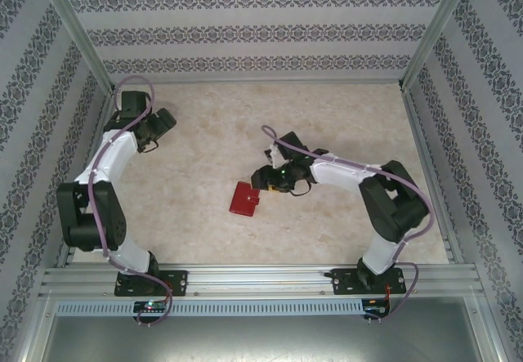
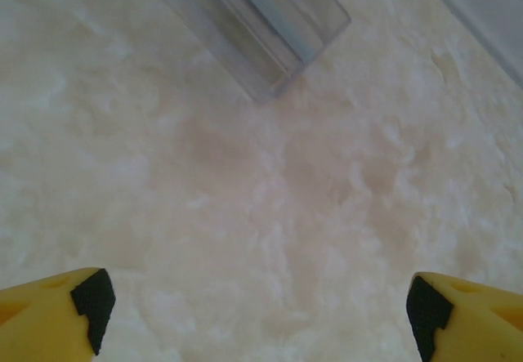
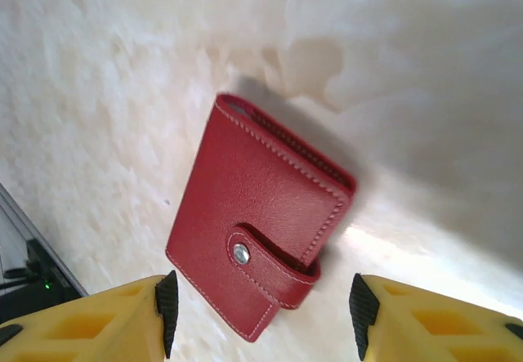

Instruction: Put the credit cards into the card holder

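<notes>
The snapped-shut card holder [image 3: 257,239] lies just ahead of the right pincer [image 3: 261,317] — part open, empty — long axis slanting across its gap; left arm [image 1: 98,182] well apart

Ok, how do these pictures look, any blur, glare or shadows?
Right wrist view: the card holder is sharp, with a dark shadow along its upper right edge and a glare patch on the table beside it. Left wrist view: soft, the clear plastic case hazy. Top external view: evenly lit.
</notes>
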Robot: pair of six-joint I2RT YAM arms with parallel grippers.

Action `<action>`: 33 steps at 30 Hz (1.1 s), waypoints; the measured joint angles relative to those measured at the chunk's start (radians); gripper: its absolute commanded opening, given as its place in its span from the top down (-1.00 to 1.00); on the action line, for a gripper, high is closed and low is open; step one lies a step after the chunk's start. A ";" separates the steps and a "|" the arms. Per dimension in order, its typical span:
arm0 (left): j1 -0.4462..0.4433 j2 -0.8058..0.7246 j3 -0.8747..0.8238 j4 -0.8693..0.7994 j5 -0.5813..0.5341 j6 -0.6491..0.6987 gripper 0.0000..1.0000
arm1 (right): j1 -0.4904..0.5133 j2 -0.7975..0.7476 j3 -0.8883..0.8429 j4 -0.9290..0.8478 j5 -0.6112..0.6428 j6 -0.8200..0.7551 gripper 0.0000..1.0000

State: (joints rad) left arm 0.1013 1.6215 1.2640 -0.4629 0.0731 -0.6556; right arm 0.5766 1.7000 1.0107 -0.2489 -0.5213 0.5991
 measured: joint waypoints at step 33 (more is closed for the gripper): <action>0.064 0.481 0.393 0.050 -0.071 -0.320 0.40 | -0.108 -0.246 -0.063 -0.129 0.192 -0.172 -0.24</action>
State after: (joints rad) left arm 0.1658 2.1029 1.6569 -0.4129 0.0021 -0.9752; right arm 0.4683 1.4536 0.9478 -0.3779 -0.3290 0.4271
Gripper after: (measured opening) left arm 0.300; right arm 0.618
